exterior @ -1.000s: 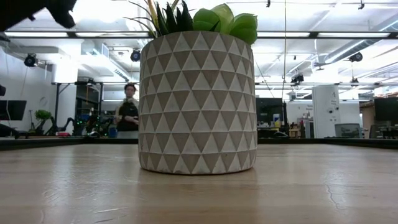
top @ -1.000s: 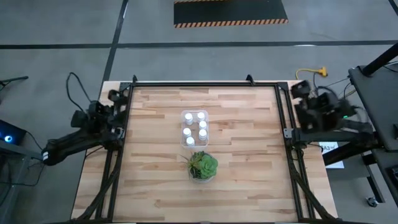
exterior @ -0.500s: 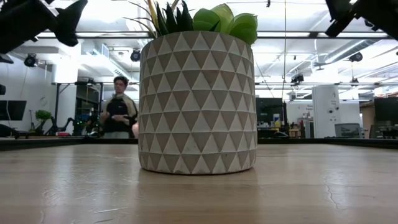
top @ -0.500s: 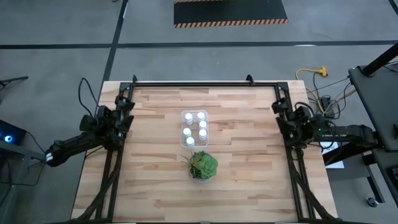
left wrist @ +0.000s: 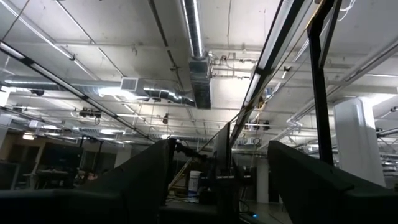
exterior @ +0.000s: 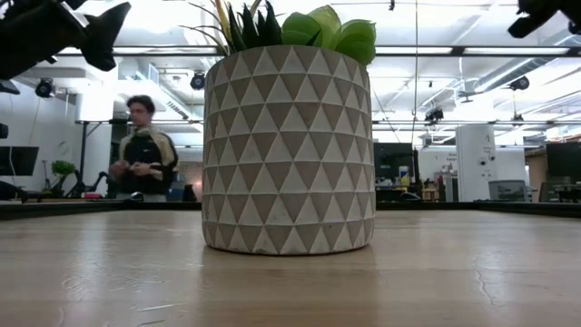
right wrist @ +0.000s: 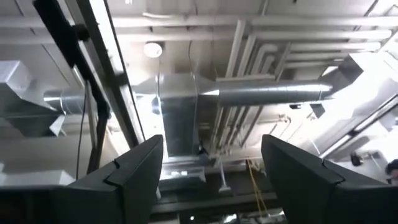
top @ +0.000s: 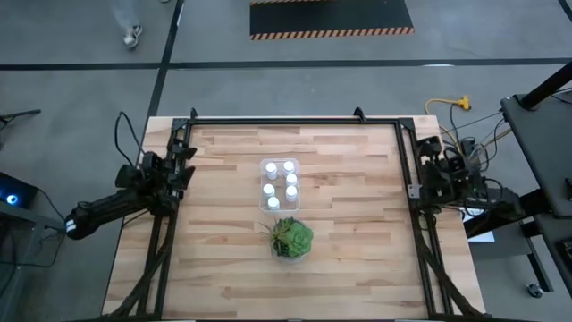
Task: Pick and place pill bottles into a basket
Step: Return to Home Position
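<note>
Left gripper (left wrist: 219, 144) agape; wrist and high views

Honestly, nothing was readable anywhere. The white sheet (top: 480, 235) off the table (top: 357, 268)'s right edge had some dark print, way too tiny to make out.
</note>
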Robot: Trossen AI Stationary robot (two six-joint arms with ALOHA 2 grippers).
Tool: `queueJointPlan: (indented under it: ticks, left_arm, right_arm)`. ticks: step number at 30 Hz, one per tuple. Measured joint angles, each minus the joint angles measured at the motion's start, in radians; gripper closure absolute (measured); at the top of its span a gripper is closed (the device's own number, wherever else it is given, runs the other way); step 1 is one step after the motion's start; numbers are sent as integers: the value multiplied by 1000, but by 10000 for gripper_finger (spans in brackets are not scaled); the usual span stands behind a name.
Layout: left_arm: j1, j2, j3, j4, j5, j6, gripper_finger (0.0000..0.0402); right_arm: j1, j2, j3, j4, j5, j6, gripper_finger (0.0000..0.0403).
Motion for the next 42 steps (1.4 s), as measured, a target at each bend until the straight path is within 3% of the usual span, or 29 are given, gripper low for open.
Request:
queueJointPlan:
  ticks: [5,9,15,24,32,42]
  left_arm:
    - [0,12,0,-7,-1,-22,143]
    - [-1,21,-1,-86,40,-53,143]
    - [-1,24,-1,-354,175,-39,143]
    - [-1,25,-1,-595,178,67,143]
    - [-1,78,-2,-597,174,113,143]
    - [-1,132,-2,-547,177,58,143]
  right_arm:
    - [0,2,1,-34,-47,22,142]
    - [0,-3,0,-258,-84,36,142]
    - [1,-3,0,-624,-78,133,142]
    - [0,5,1,-963,1,171,142]
    - [1,70,4,-984,-37,136,142]
    - [1,103,4,-981,-38,136,142]
